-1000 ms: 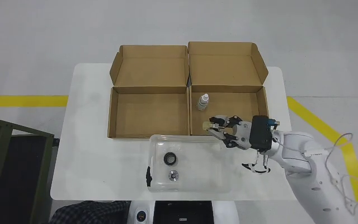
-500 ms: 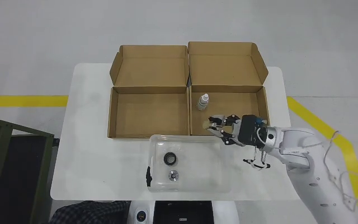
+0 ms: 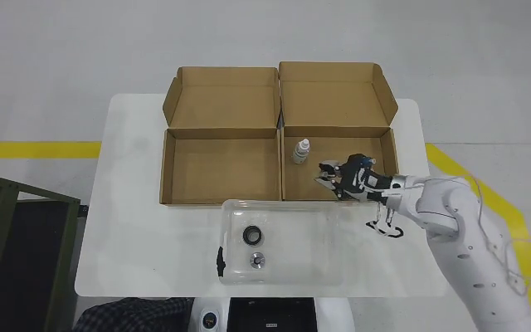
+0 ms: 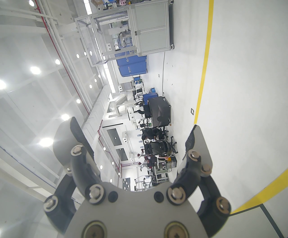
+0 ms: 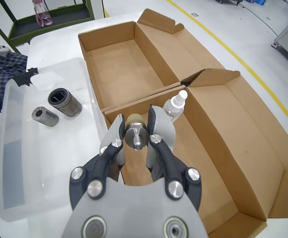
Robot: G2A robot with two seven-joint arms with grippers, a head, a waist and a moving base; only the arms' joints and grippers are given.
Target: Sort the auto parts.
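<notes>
My right gripper [image 5: 136,122] [image 3: 325,179] is shut on a metal threaded fitting [image 5: 135,133] with a tan cap, held over the near edge of the right cardboard box [image 3: 380,153] [image 5: 247,117]. A white spray bottle [image 3: 300,150] [image 5: 176,104] stands in that box's left corner. The left cardboard box [image 3: 217,170] [image 5: 117,60] is bare inside. In the clear plastic bin [image 3: 286,266] [image 5: 20,144] lie a black-lined steel bushing [image 3: 252,236] [image 5: 64,102] and a smaller steel sleeve [image 3: 260,260] [image 5: 44,116]. My left gripper [image 4: 135,135] is open, pointing away into the hall.
A small black part [image 3: 221,261] sits at the bin's left rim. Both box lids stand open at the back. A green rack [image 5: 45,15] stands beyond the table.
My right gripper has carried the fitting from above the bin's far right corner down and back, over the right box's front wall.
</notes>
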